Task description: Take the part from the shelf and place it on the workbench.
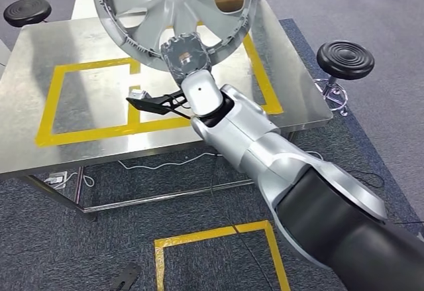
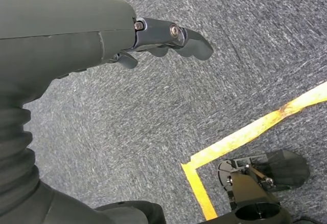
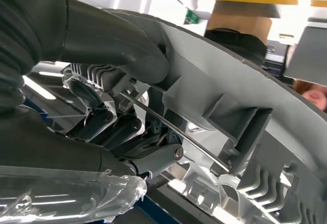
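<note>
One part is in play: a large silver plastic wheel cover (image 1: 172, 12) with sweeping spokes, held up over the far side of the brushed steel desk (image 1: 45, 59), above the yellow tape rectangle (image 1: 90, 99) marked on its top. The right hand (image 1: 186, 54) is clamped on the cover's near rim, its dark fingers (image 3: 115, 127) hooked through the ribbed grey underside where a thin wire ring runs round the back. To set it down well, I judge the arm should lower the cover flat and level inside the tape outline, letting the far edge meet the desk gently before the fingers release. The left hand (image 2: 169, 38) hangs over grey carpet, holding nothing, fingers loosely extended.
</note>
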{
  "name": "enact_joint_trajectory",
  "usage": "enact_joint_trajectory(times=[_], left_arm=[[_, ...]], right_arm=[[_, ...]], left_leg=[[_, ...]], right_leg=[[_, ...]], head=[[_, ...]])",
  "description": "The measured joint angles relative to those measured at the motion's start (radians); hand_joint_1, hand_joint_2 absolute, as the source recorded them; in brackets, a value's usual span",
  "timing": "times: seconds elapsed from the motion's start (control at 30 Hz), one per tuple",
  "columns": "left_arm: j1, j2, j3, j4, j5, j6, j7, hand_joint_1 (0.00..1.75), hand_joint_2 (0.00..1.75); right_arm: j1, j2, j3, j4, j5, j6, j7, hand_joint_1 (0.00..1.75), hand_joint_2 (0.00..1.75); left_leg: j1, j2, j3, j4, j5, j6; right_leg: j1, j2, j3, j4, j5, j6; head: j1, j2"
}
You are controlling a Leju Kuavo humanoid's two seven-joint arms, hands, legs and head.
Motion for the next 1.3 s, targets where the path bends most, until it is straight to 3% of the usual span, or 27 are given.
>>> enact_joint_trajectory(times=[0.6,0.73,0.8,0.93,1.3], left_arm=[[0.002,0.001,0.000,0.000,0.006,-0.009,-0.017,0.00,1.75],[0.001,0.001,0.000,0.000,0.004,-0.023,-0.024,0.00,1.75],[0.000,0.001,0.000,0.000,0.004,-0.028,-0.024,0.00,1.75],[-0.001,0.002,0.000,0.000,0.004,-0.023,-0.023,0.00,0.00],[-0.001,0.002,0.000,0.000,-0.003,0.001,0.021,0.00,0.00]], right_arm=[[-0.003,-0.042,0.000,0.055,0.018,0.020,0.023,1.75,1.75],[-0.004,-0.042,0.000,0.056,0.031,0.017,0.027,0.00,0.00],[-0.007,-0.042,0.000,0.056,0.038,0.013,0.026,0.00,0.00],[-0.016,-0.042,0.000,0.056,0.045,0.011,0.022,0.00,0.00],[-0.022,-0.016,0.000,0.056,0.068,0.012,0.013,0.00,0.00]], left_leg=[[0.000,0.000,0.000,0.000,0.000,0.000],[0.000,0.000,0.000,0.000,0.000,0.000],[0.000,0.000,0.000,0.000,0.000,0.000],[0.000,0.000,0.000,0.000,0.000,0.000],[0.000,0.000,0.000,0.000,0.001,-0.001]], right_leg=[[0.000,0.001,0.000,0.000,0.000,0.000],[0.000,0.001,0.000,0.000,0.000,0.000],[0.000,0.001,0.000,0.000,0.000,0.000],[0.000,0.001,0.000,0.000,0.000,0.000],[0.000,0.001,0.000,0.000,0.001,0.000]], head=[[0.000,0.000],[0.000,0.000],[0.000,0.000],[0.000,0.000],[0.000,0.000]])
